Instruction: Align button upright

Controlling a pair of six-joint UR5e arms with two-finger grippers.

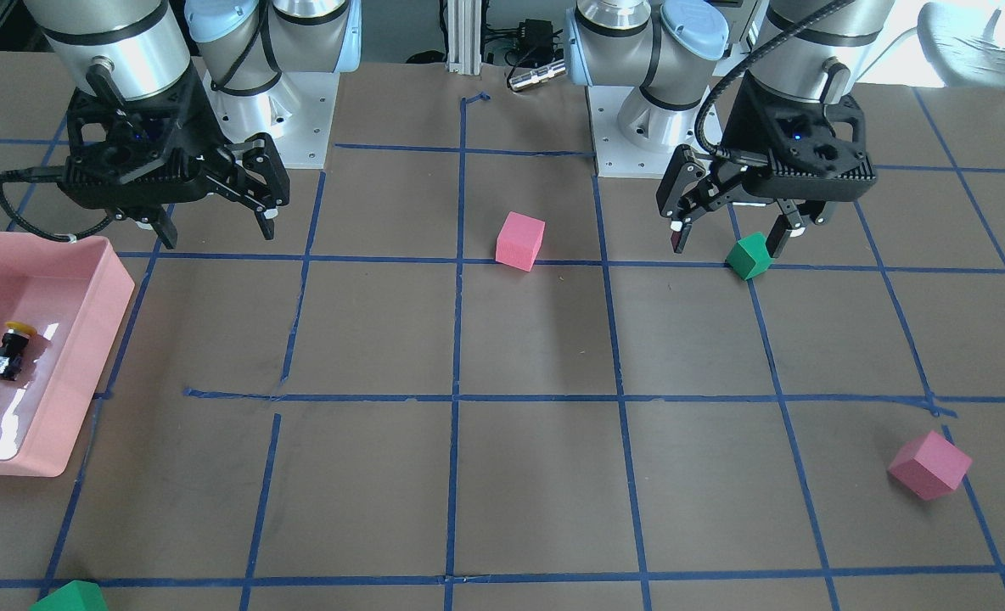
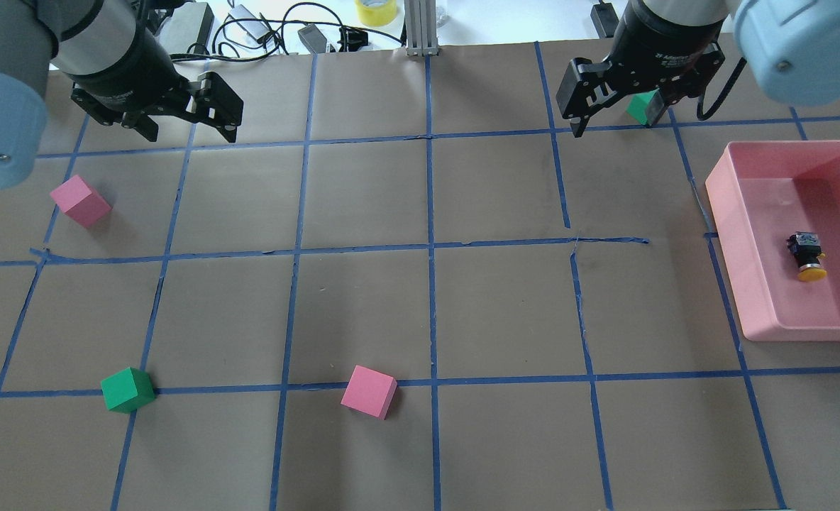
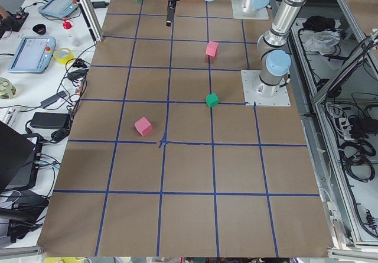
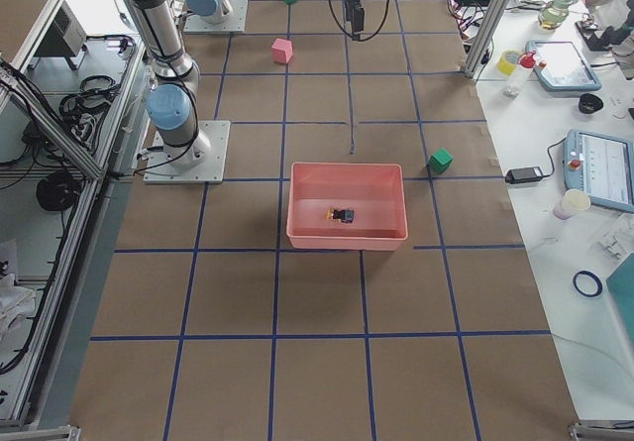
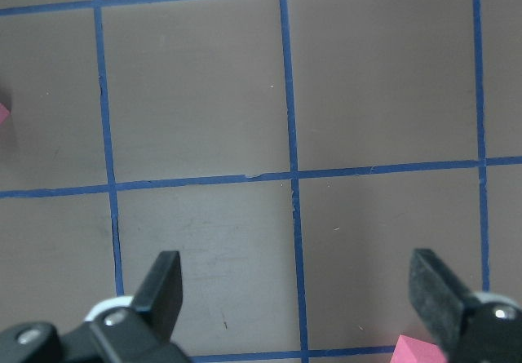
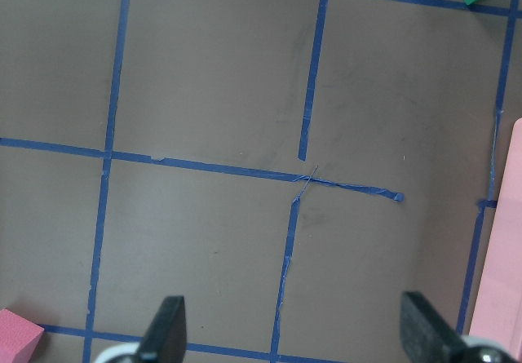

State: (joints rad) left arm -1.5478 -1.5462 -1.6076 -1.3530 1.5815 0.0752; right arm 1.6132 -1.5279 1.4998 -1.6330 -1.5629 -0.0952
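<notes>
The button (image 2: 808, 255) is lying on its side in the pink tray (image 2: 721, 191), nearer the right arm (image 2: 668, 35); its jaws are gaping wide, empty.

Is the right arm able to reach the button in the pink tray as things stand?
Probably yes: the right gripper is open and empty, and the button lies alone on its side in the open-topped pink tray, nothing over it.

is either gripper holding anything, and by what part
Nothing is held: left gripper and right gripper are open and empty; the button lies in the tray.
</notes>
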